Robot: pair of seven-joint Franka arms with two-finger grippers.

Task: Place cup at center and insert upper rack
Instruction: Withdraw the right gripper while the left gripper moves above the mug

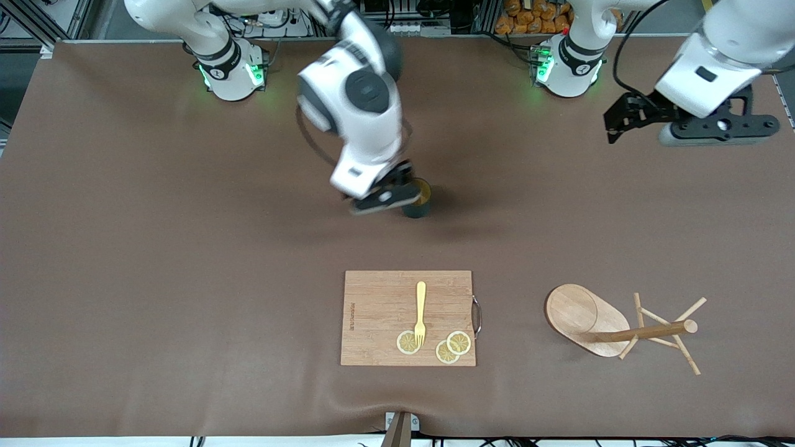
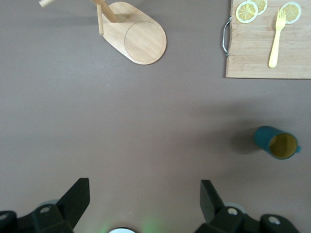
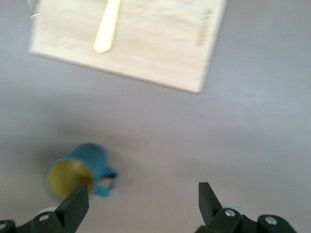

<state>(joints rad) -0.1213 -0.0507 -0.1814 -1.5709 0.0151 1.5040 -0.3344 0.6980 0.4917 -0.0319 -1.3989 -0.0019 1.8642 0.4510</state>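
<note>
Brown matte cloth covers the counter (image 1: 124,248). At its middle the cup (image 1: 417,202), a small ribbed teal mug with a loop handle and mustard inside, stands upright, farther from the front camera than the rectangular wooden cutting board (image 1: 379,316). On that board lie a yellow fork (image 1: 420,313) and three lemon slices (image 1: 447,346). The right hand (image 1: 388,195) hangs well above and beside the cup, fingers spread wide, gripping nothing. The upper rack (image 1: 612,326), pale wood with a round disc base, pole and thin pegs, lies tipped on its side toward the left arm's end. The left hand (image 1: 621,118) waits high over bare cloth there, fingers wide apart.
</note>
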